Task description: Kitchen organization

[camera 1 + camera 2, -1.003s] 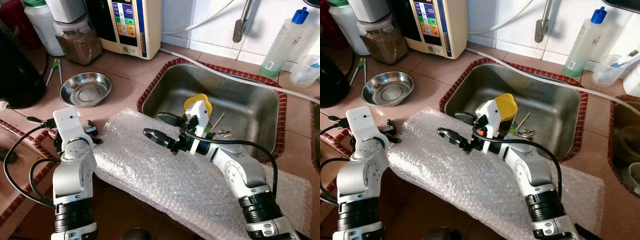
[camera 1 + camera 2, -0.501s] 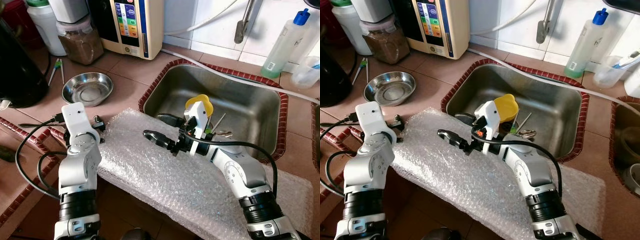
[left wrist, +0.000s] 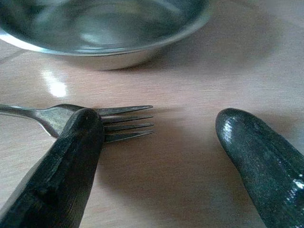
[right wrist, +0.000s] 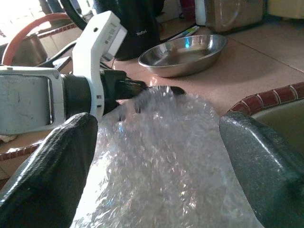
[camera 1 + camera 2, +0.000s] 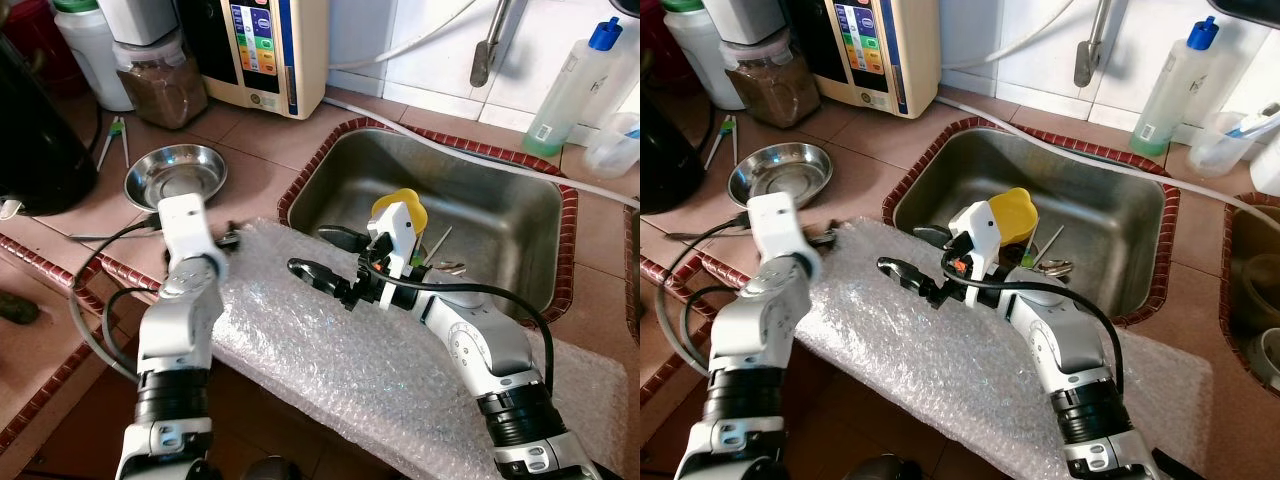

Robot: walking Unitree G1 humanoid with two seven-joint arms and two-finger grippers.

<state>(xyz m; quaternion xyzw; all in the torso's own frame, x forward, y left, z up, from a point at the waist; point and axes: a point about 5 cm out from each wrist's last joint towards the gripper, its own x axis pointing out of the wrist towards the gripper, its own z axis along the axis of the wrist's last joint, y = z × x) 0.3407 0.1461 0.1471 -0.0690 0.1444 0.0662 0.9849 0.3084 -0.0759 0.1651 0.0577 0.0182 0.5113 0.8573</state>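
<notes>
Right up front, left gripper [image 3: 159, 142] is spread wide, nothing pinched, its matte black rounded fingers [image 3: 71, 161] low over the glossy tan tile counter [image 5: 255, 150]. A thin metal fork [image 3: 95, 121] lies flat on the tile w/ tines beside one finger; just past it sits a shallow polished steel bowl [image 5: 173, 177], round, nothing in it. Left arm is bent at the elbow, silver forearm rising from the counter edge, white wrist block angled twd the bowl, black cable looping off its side.

Right gripper [image 5: 325, 255] is also spread, holding nothing, fingers apart above a crinkly clear bubble wrap sheet [image 5: 330, 350] draped over the counter's front edge next to the sink [image 5: 520, 205]. Right arm reaches in from lower right, wrist pointing twd the left arm.

Sink is a rectangular stainless basin w/ a red-brown tiled rim; inside are a yellow rounded cup [image 5: 1012, 213] and some loose metal cutlery [image 5: 1045, 262].
</notes>
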